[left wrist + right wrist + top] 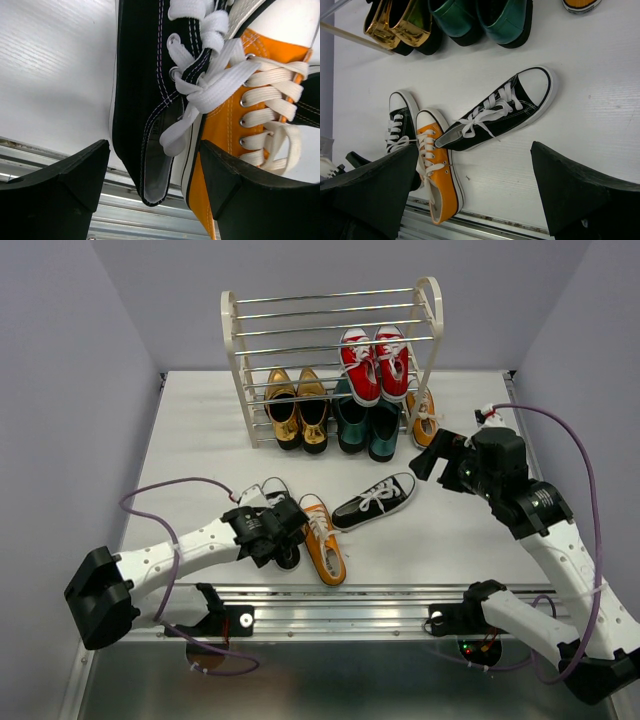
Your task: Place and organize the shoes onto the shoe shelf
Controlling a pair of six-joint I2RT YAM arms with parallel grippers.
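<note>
The cream-white shoe shelf (236,350) stands at the back, with two red shoes (375,362) on a middle tier. A third orange shoe (425,420) lies by the shelf's right foot. On the table lie a black shoe (375,500), an orange shoe (325,545) and a second black shoe (273,490). My left gripper (280,532) is open over that second black shoe; its heel (150,165) sits between the fingers (75,185), and the orange shoe (260,105) lies against the right finger. My right gripper (438,455) hangs open above the table, holding nothing, right of the black shoe (500,112).
A glossy gold pair (298,412) and a dark green pair (368,422) stand on the shelf's lowest level. A metal rail (350,602) runs along the table's near edge, just behind the shoes' heels. Grey walls close in both sides.
</note>
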